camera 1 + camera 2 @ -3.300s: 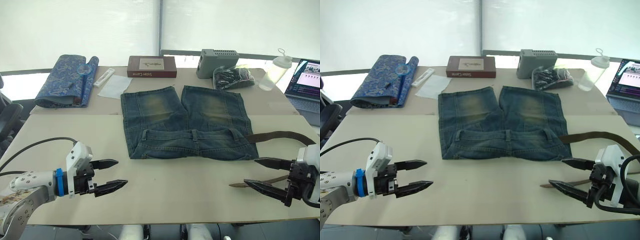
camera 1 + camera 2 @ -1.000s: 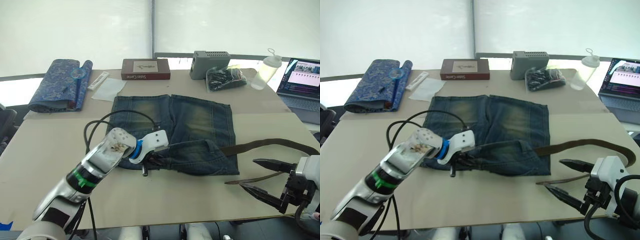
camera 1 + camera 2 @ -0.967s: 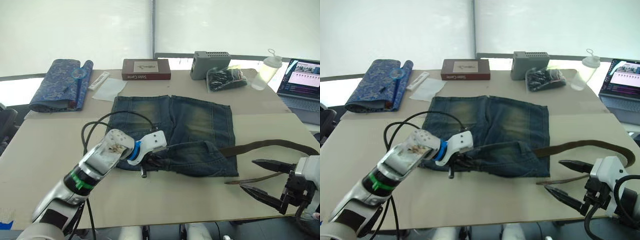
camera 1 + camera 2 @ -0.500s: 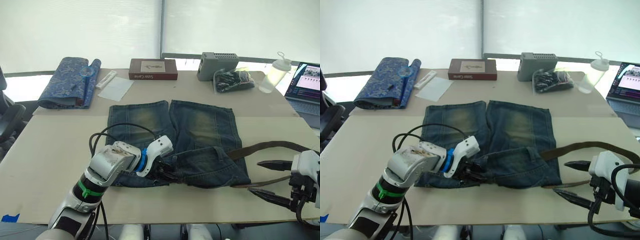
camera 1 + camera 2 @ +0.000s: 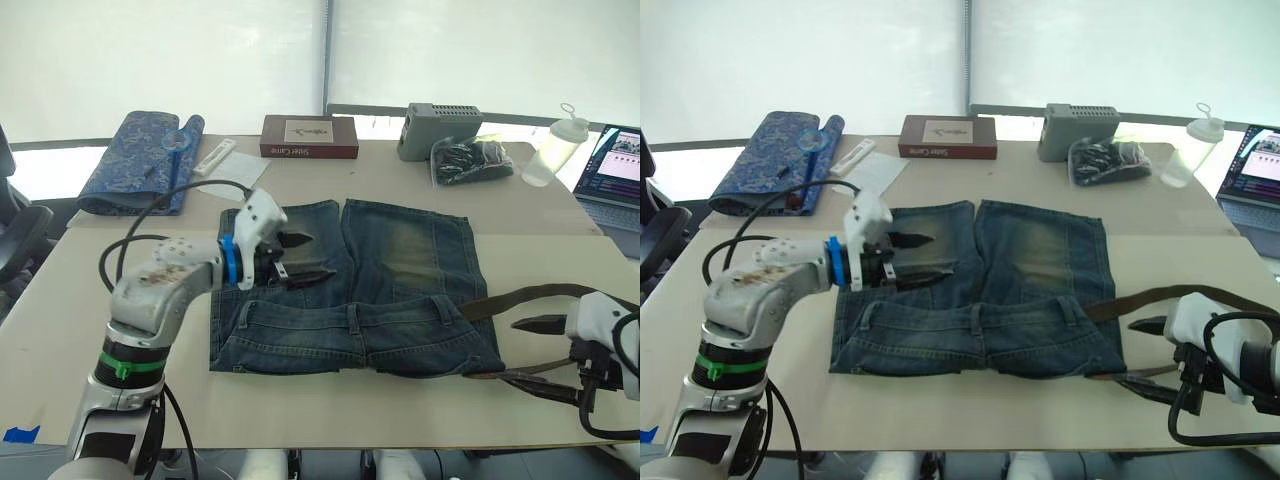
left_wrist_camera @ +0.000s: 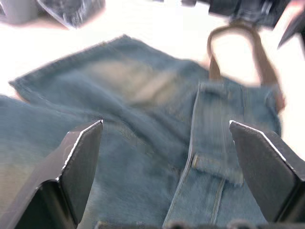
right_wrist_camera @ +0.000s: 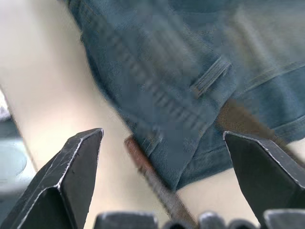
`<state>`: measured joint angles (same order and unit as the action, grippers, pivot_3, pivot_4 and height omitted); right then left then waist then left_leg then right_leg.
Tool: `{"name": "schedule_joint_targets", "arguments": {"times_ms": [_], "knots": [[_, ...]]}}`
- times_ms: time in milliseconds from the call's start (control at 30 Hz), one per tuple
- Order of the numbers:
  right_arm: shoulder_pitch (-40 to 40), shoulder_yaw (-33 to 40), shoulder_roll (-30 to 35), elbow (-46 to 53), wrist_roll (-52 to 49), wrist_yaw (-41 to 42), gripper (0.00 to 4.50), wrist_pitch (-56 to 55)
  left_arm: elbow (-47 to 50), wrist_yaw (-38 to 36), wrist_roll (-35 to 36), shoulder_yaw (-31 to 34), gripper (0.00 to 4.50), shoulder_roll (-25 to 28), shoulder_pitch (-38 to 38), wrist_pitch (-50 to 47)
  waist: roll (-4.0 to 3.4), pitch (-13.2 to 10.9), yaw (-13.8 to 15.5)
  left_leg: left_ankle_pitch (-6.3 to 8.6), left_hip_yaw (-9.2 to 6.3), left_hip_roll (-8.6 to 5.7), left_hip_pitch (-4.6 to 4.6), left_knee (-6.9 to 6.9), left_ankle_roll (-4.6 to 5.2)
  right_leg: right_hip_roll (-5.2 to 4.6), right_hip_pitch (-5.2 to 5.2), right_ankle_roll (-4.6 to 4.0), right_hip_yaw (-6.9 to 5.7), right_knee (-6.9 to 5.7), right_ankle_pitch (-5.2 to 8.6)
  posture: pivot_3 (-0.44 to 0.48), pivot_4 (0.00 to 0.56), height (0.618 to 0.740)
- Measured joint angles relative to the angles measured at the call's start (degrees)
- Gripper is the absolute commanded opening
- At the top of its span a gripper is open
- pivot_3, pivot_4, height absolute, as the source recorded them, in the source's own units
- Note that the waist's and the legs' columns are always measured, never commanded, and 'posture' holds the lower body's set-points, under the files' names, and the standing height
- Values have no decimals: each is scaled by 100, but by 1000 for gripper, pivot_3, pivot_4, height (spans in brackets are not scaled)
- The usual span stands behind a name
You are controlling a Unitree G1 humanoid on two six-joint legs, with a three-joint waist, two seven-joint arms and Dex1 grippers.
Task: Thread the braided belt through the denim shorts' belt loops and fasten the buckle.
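The denim shorts (image 5: 400,250) lie flat mid-table, waistband toward me. Narrow belt loops (image 5: 352,318) stand along the waistband, and one belt loop (image 7: 209,76) is seen close in the right wrist view. The braided belt (image 5: 545,292) comes out of the waistband's right end and curves off to the right. A second strand of the braided belt (image 7: 152,176) lies by the shorts' corner. The buckle is hidden. My left gripper (image 5: 320,256) hovers open over the shorts' left leg. My right gripper (image 5: 512,350) is open beside the right waist corner, astride the belt strands.
Along the far edge lie a blue patterned folded cloth (image 5: 135,160), a white paper (image 5: 232,175), a brown box (image 5: 308,136), a grey device (image 5: 440,115), a black bag (image 5: 470,158) and a bottle (image 5: 552,145). A laptop (image 5: 615,165) sits at the far right.
My left gripper has left the waistband and risen back over the left leg. The waistband now lies spread and flatter. The right gripper has stayed beside the shorts' corner.
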<state>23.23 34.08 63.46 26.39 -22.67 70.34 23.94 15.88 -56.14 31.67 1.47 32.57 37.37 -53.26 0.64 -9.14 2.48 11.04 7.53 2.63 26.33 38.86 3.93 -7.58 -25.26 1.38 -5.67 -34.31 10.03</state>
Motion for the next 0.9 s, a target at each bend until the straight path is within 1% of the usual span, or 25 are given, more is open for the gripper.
{"name": "schedule_joint_targets", "arguments": {"times_ms": [33,67,133,167,233,267,367,400,433,467,500,533,567,667,700,733,800,900], "knots": [[31,-4,61,-121,136,80,4500,-73,53,-174,137,95,4473,168,7,17,0,0,-10,2,1,0,-1,1,3,0,2,1,1,0,0,0,150,709],[53,-7,137,-244,271,145,4500,-137,147,-303,154,92,4473,357,-17,146,0,0,-16,3,5,-3,-1,0,4,-1,7,1,3,0,0,0,150,709],[19,-98,321,-452,495,240,4500,-286,404,-411,91,82,4473,554,-176,505,0,0,-30,3,12,-3,-1,1,4,-1,6,2,8,-2,-1,0,150,709],[7,-166,423,-569,615,274,4500,-344,531,-444,66,55,4473,579,-253,684,0,0,-32,3,14,-1,-1,0,4,-1,8,2,8,-1,-1,0,150,709],[-248,-523,607,-917,907,270,4500,-523,643,-492,58,51,4473,362,-281,1227,5,-3,-30,1,14,4,-3,7,1,-1,-1,1,6,-2,-1,0,150,709],[-367,-688,657,-1002,995,257,4500,-599,662,-594,149,56,4473,425,-281,1281,4,-3,-30,0,16,6,-4,7,0,0,-1,1,5,-2,-1,0,150,709],[-732,-1197,702,-1240,1155,198,4500,-676,772,-1102,696,89,4473,1068,-402,850,4,-3,-63,-1,21,14,-12,9,-2,2,-11,1,3,-7,-1,0,150,709],[-906,-1447,699,-1372,1237,165,3974,-682,892,-1224,924,89,4500,1228,-562,656,0,-2,-88,0,25,15,-15,8,-2,0,-10,1,5,-6,-1,0,150,709],[-985,-1618,696,-1472,1297,136,3713,-701,989,-1252,1059,61,4500,1234,-690,544,-3,-5,-107,0,26,10,-14,7,-1,-3,-13,2,8,-7,-1,0,150,709],[-1104,-1825,696,-1584,1388,96,3345,-759,1082,-1222,1148,19,4500,1226,-816,469,-2,-6,-109,0,24,11,-12,8,-1,-3,-13,2,7,-6,-1,0,150,709],[-1153,-1940,696,-1647,1472,70,3034,-829,1131,-1192,1176,-39,4500,1212,-894,437,-2,-6,-100,0,23,9,-12,8,-1,-3,-13,2,7,-7,-1,0,150,709],[-1212,-2057,697,-1734,1555,48,2601,-937,1193,-1148,1186,-73,4500,1202,-970,436,-1,-6,-90,0,22,8,-11,8,-1,-3,-14,2,7,-7,-1,0,150,709],[-1323,-2201,697,-1842,1657,12,2337,-1017,1254,-1075,1181,-96,4500,1192,-1043,447,-2,-6,-90,0,24,9,-11,8,-1,-3,-14,2,8,-6,-1,0,150,709],[-1570,-2443,697,-2096,1902,-65,1259,-1255,1316,-802,1117,-231,4500,1018,-1143,489,-3,-7,-95,0,24,9,-11,9,-1,-2,-13,2,8,-7,-1,0,150,709],[-1589,-2466,697,-2145,1944,-62,988,-1347,1345,-736,1114,-301,4500,971,-1183,511,-3,-7,-95,0,25,8,-10,9,-1,-2,-11,2,8,-9,-1,0,150,709],[-1589,-2482,697,-2184,1967,-45,502,-1405,1368,-678,1113,-360,4500,934,-1229,555,-3,-6,-95,0,25,8,-10,9,-1,-2,-10,2,8,-13,-1,0,150,709],[-1588,-2478,701,-2233,1966,-2,11,-1482,1381,-584,1073,-421,4500,888,-1267,616,-3,-6,-94,0,26,8,-10,9,-1,-2,-7,2,9,-17,-1,0,150,709],[-1476,-2334,752,-2212,1773,293,11,-1453,1386,-441,995,-514,4500,762,-1282,713,-3,-7,-84,-1,26,8,-10,10,-1,-2,0,2,10,-28,-1,0,150,709]]}}
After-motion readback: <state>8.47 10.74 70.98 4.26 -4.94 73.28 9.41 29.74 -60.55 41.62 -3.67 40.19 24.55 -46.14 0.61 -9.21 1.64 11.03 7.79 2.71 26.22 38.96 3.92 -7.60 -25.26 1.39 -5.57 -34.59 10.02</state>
